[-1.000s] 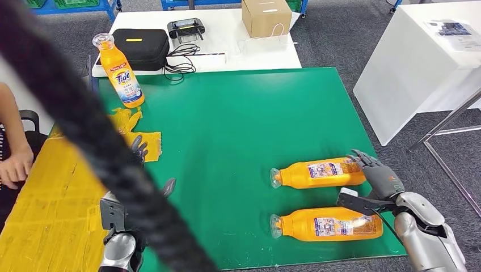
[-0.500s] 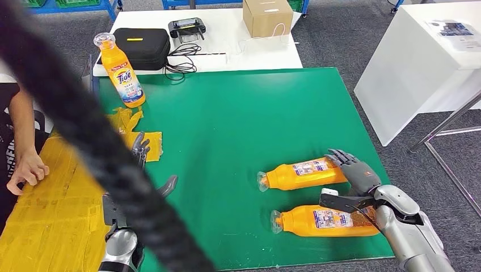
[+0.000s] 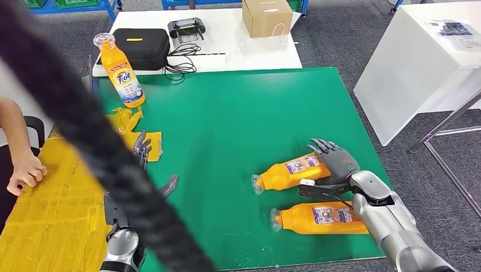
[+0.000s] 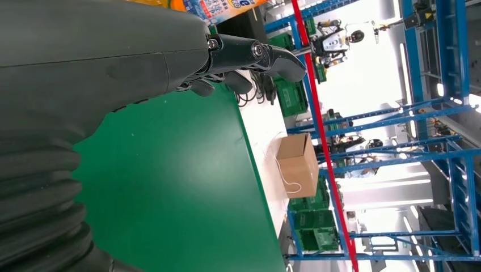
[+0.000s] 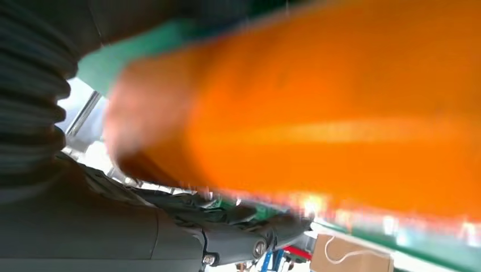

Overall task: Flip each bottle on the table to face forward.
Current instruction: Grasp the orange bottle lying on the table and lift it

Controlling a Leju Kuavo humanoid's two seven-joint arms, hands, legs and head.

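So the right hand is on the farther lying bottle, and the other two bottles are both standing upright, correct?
Not quite. The head view shows just one standing bottle, at the far left. The nearer bottle lies on its side on the green mat. The right hand is on the farther lying bottle.

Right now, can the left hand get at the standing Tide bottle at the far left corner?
Probably yes. The left hand is open above the mat's left edge, and only bare green mat and yellow tape scraps lie between it and the upright bottle; it is a long forward stretch, though.

Green table (image 3: 227, 119) with two orange bottles (image 3: 292, 171) (image 3: 320, 219) lying, a third (image 3: 120, 72) upright.
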